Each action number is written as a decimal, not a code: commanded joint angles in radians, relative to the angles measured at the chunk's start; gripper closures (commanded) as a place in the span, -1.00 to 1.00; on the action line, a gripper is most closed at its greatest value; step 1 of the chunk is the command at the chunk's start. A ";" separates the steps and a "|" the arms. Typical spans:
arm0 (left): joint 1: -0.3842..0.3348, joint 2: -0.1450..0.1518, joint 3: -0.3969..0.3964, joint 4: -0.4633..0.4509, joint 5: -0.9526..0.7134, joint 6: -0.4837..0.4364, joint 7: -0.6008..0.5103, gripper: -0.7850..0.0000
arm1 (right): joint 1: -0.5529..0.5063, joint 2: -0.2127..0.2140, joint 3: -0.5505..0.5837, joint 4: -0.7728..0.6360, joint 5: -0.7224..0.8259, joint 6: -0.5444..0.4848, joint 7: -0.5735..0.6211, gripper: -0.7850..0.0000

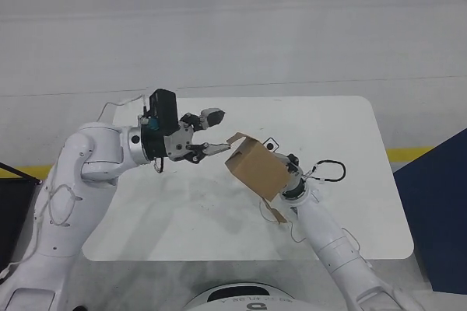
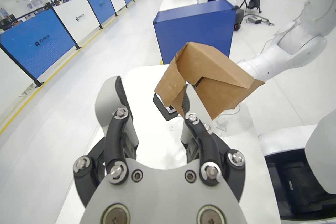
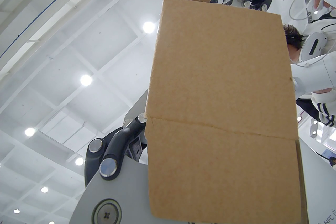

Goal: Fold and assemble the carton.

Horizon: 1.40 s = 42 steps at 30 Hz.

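A white tabletop [image 1: 358, 124] with rounded corners stands on pale grey floor crossed by a yellow line [image 1: 409, 154], with a blue partition [image 1: 451, 210] off its right edge. The brown carton [image 1: 257, 167] is raised above the tabletop's middle, tilted, one flap loose. The right gripper [image 1: 289, 180] clamps it from beneath, its fingers mostly hidden by cardboard. The left gripper [image 1: 214, 131] has its jaws spread wide and holds nothing, one finger against the flap. Round ceiling lights [image 3: 86, 80] shine overhead.
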 commanded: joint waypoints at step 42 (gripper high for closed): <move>-0.064 0.023 0.171 0.338 -1.158 0.000 -0.339 -0.81 | -0.075 0.004 -0.139 -0.173 0.693 0.521 -0.437 1.00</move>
